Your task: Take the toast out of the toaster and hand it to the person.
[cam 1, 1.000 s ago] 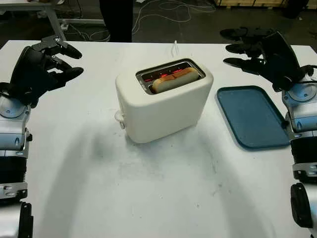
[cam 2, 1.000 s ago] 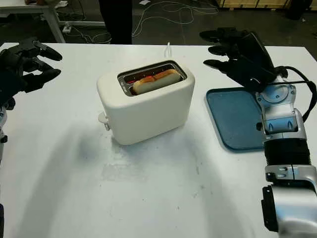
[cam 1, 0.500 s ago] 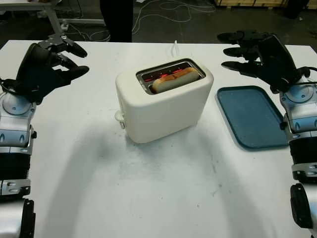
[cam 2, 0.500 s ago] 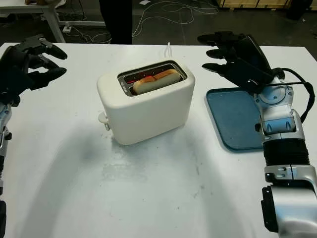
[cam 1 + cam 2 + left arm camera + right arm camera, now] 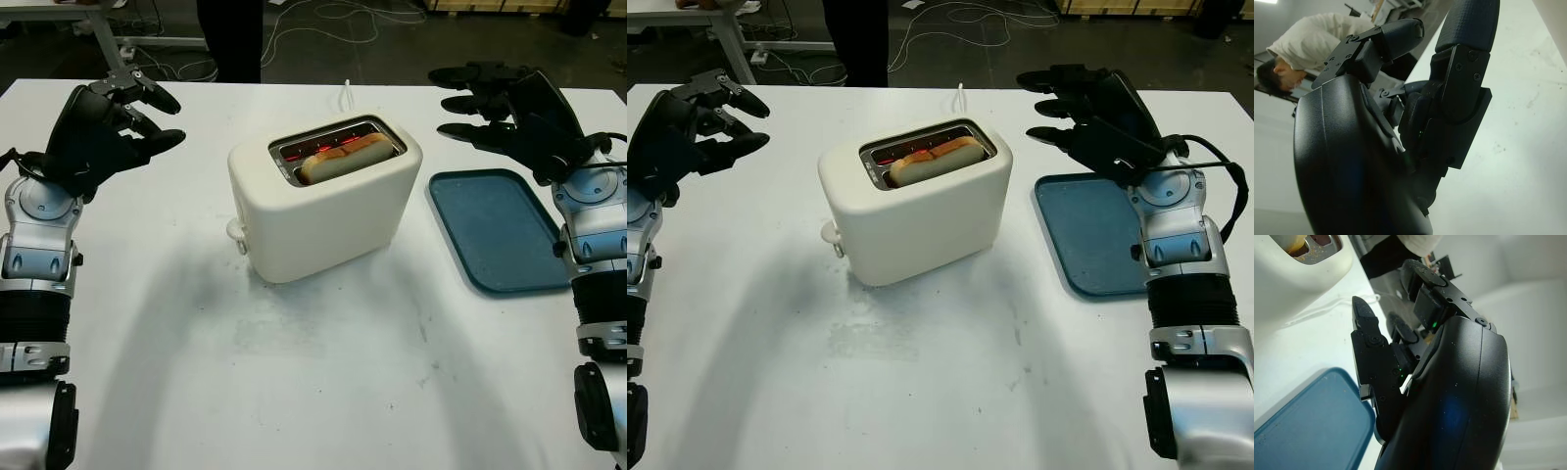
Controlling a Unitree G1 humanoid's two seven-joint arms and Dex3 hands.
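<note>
The golden-brown toast slice (image 5: 343,157) sits inside the cream plastic toaster (image 5: 323,201); the left hand (image 5: 103,127) and right hand (image 5: 509,113), both holding nothing, are above the white surface (image 5: 313,372).

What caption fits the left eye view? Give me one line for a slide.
Toast sits in the white toaster, elements glowing; left hand and right hand hover empty on either side, blue tray beside.

White table (image 5: 294,392) carries a cream toaster (image 5: 328,211) and blue tray (image 5: 500,230)
</note>
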